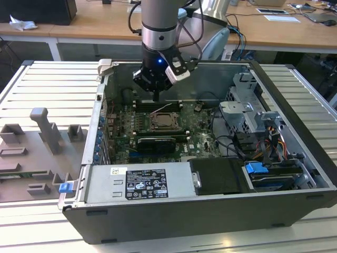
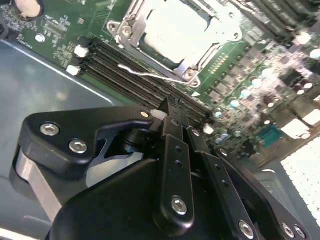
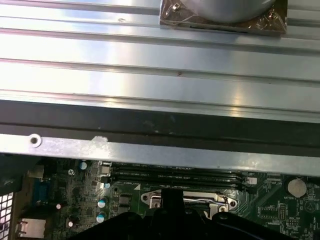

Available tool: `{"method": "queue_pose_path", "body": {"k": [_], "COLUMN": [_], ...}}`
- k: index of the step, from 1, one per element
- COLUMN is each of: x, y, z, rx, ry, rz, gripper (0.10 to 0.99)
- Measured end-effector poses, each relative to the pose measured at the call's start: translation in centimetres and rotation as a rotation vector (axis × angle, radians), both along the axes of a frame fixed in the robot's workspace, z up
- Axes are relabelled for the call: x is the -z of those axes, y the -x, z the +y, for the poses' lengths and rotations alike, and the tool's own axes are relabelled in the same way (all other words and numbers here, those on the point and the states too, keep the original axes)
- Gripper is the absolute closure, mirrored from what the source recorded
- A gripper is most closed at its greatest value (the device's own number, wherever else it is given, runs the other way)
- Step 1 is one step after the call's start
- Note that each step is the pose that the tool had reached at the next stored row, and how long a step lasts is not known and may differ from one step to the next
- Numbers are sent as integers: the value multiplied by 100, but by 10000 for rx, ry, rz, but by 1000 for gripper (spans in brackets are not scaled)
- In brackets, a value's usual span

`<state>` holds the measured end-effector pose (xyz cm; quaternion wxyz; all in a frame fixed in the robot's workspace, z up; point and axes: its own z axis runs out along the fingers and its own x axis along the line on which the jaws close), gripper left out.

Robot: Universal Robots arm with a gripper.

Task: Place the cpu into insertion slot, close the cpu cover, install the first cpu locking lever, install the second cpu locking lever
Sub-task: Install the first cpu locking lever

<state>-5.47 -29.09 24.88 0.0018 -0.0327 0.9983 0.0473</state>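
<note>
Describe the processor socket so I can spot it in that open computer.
Inside the open black computer case, find the green circuit board. Near its middle sits the insertion slot, square with a silvery metal rim, unlike the long narrow memory slots beside it.

Glare blanks the cpu (image 2: 175, 31), cropped by the picture's edge.

Green board (image 2: 60, 37), silvery cpu cover (image 2: 129, 27) (cpu (image 2: 175, 25) pale grey), black fingers (image 2: 175, 150).

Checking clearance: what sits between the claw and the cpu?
In the second wrist view, the long black memory slots and a thin wire lever lie between the claw and the cpu.
</note>
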Motion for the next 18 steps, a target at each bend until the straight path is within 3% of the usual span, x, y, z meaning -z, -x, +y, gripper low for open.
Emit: {"method": "queue_pose_path", "body": {"k": [11,18], "x": [197,239], "y": [-76,-135], "z": [-1,-1], "rx": [52,55], "ry": [-1,2], "rz": [0,2], "gripper": [980,980]}}
